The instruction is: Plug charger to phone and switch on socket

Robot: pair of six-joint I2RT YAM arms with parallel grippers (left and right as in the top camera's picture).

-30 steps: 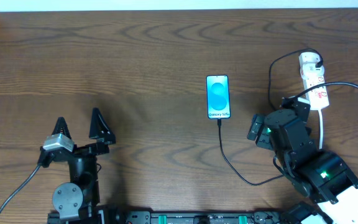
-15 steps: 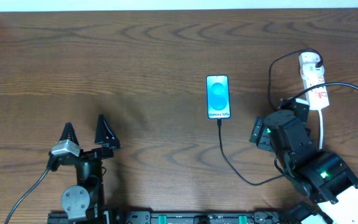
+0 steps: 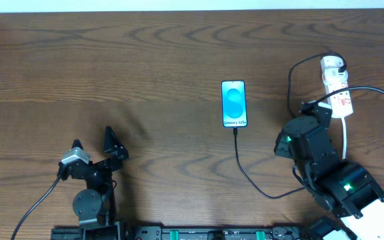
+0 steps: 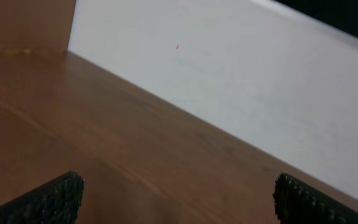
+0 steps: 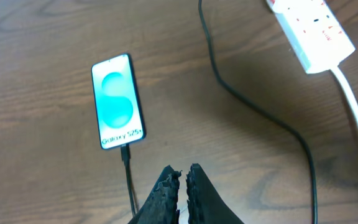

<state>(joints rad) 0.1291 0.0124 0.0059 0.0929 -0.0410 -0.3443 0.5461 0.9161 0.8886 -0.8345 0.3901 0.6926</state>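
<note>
The overhead camera looks straight down from high up and sees the whole table. The left wrist camera sits low and looks across the wood to a white wall. The right wrist camera looks down from closer at the phone and the socket, which the overhead view also shows.

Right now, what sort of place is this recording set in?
Probably an indoor robot test bench: a brown wood-grain table, a black robot arm at each near corner, a white oblong power strip and a black-edged smartphone.

phone: 1 | charger: 1 | socket: 1 | claws: 2
</note>
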